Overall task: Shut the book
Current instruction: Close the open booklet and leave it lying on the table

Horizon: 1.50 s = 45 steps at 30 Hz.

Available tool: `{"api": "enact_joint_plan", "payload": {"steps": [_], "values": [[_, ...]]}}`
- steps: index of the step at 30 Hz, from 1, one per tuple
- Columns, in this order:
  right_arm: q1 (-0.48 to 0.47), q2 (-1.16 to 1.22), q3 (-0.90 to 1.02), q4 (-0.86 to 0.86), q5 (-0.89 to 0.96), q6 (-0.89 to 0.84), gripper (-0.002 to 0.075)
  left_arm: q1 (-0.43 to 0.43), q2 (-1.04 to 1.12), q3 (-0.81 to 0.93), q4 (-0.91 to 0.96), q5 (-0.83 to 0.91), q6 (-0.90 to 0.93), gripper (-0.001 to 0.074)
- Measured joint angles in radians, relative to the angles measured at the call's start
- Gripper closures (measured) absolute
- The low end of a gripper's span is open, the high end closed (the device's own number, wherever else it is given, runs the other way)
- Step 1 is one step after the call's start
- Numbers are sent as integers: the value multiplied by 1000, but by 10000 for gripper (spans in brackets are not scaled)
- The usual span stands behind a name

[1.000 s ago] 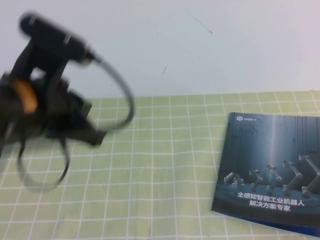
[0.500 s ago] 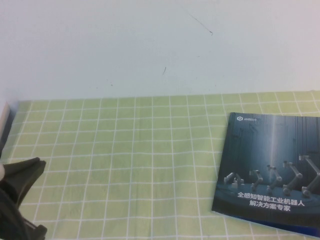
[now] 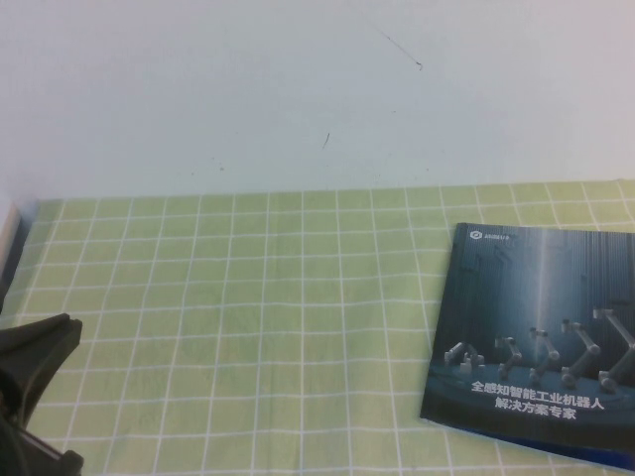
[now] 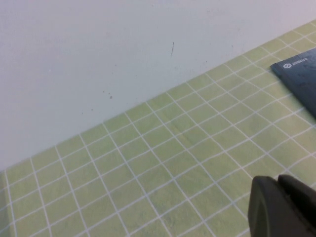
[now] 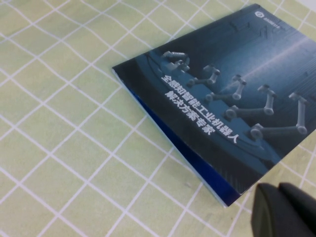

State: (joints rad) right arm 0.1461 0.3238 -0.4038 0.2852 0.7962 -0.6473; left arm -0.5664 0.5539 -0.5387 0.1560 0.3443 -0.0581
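The book lies closed and flat on the green checked cloth at the table's right side, its dark blue cover with robot-arm pictures and white text facing up. In the right wrist view the book fills the upper right part, and my right gripper hovers just off its near corner, fingers pressed together and holding nothing. The left wrist view catches one corner of the book far off, and my left gripper is shut and empty over bare cloth. Part of the left arm shows at the high view's bottom left corner.
The green checked cloth covers the table from the pale wall forward. A white edge shows at the far left beside the cloth.
The left arm, which was raised over the table's left side a second ago, has dropped back to the bottom left corner. The book has not moved.
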Motion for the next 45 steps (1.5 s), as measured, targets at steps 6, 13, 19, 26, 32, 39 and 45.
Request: {"api": "enact_joint_plan", "payload": {"steps": [6,13,19,26,32,39,45], "values": [[0,0,0,0,0,0,729,23,-24,7,13,-32,-49,738],[0,0,0,0,0,-2,729,198,-203,127,-94,-84,58,738],[0,0,0,0,0,-6,729,379,-396,287,-172,-52,119,738],[0,0,0,0,0,-6,729,465,-559,470,-191,-26,126,738],[0,0,0,1,0,-6,729,467,-564,551,-196,-10,47,738],[0,0,0,1,0,-6,729,415,-568,551,-187,-8,21,738],[0,0,0,2,0,-6,729,404,-568,551,-172,-8,-36,738]]}}
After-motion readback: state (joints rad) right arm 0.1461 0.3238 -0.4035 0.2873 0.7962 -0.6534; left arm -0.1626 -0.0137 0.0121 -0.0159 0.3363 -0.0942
